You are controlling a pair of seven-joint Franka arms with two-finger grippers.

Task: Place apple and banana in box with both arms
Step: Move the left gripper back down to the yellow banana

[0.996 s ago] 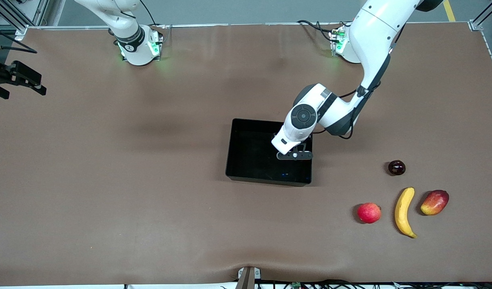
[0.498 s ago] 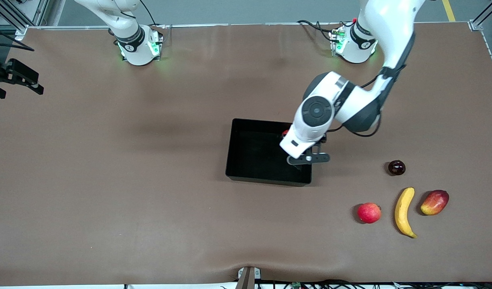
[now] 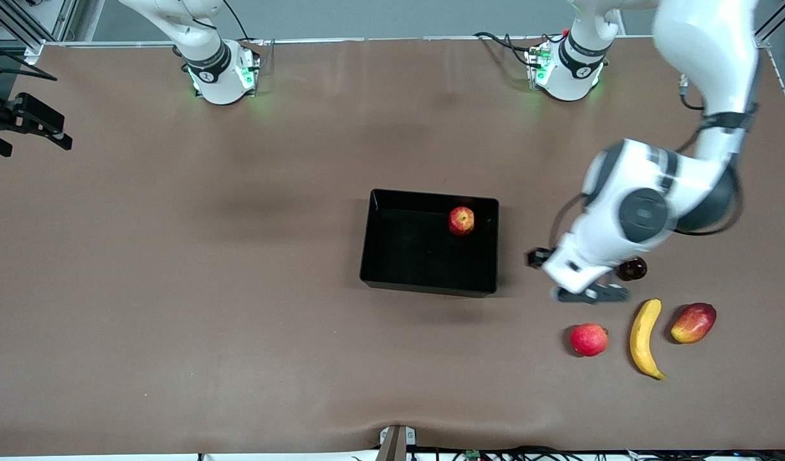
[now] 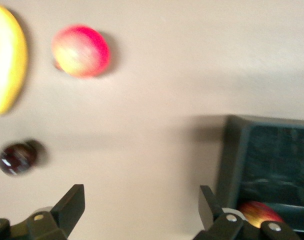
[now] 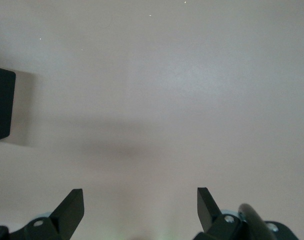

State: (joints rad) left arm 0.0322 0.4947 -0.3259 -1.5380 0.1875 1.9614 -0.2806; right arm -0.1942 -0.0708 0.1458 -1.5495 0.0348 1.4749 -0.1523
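The apple [image 3: 461, 221], red with yellow streaks, lies in the black box [image 3: 370, 256] in its corner toward the left arm's base. It also shows in the left wrist view [image 4: 259, 214], inside the box [image 4: 232, 160]. The banana [image 3: 644, 337] lies on the table between a pinkish-red fruit and a mango, and shows in the left wrist view [image 4: 7, 65]. My left gripper [image 3: 581, 289] is open and empty over the table between the box and the fruits [image 4: 142, 195]. My right gripper [image 3: 27, 121] waits open over the table's edge at the right arm's end [image 5: 140, 197].
A pinkish-red round fruit [image 3: 588, 339] lies beside the banana and shows in the left wrist view [image 4: 81, 51]. A red-yellow mango [image 3: 693, 322] flanks the banana too. A small dark fruit [image 3: 634, 267] sits partly under my left hand [image 4: 17, 157].
My left gripper left the box and swung toward the fruits at the left arm's end. The apple now lies uncovered in the box. My right gripper has hardly moved.
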